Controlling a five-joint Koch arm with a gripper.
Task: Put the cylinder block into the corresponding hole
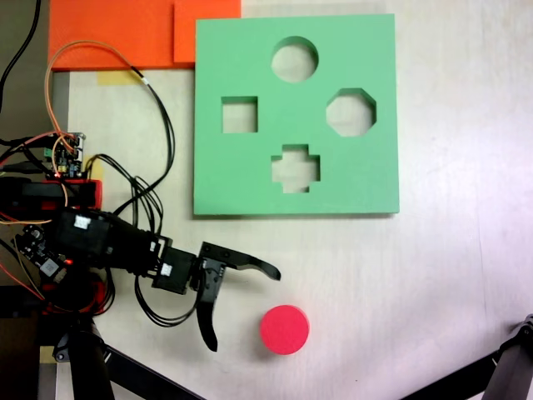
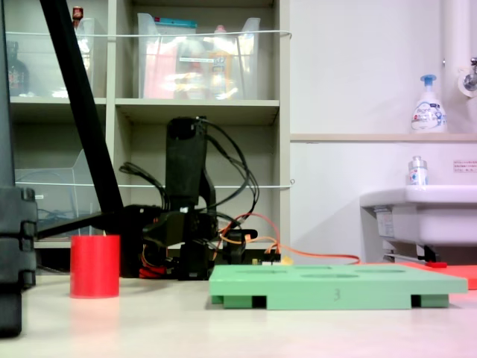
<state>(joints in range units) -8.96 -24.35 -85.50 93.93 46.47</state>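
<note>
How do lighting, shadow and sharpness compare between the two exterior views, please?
In the first exterior view, even overhead light, soft focus, and only a thin shadow along the green foam board's lower edge. In the second exterior view, the arm is dark against the bright shelves, the cylinder block reads clearly, and the tabletop has a faint sheen.

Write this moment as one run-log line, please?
gripper: open, empty, beside block | cylinder block: upright on table, ungrasped | circular hole: empty, far side of green board | step: pre-grasp

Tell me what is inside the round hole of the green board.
The circular hole in the green foam board shows only bare tabletop. The red cylinder block stands off the board, beside the open gripper.
</note>
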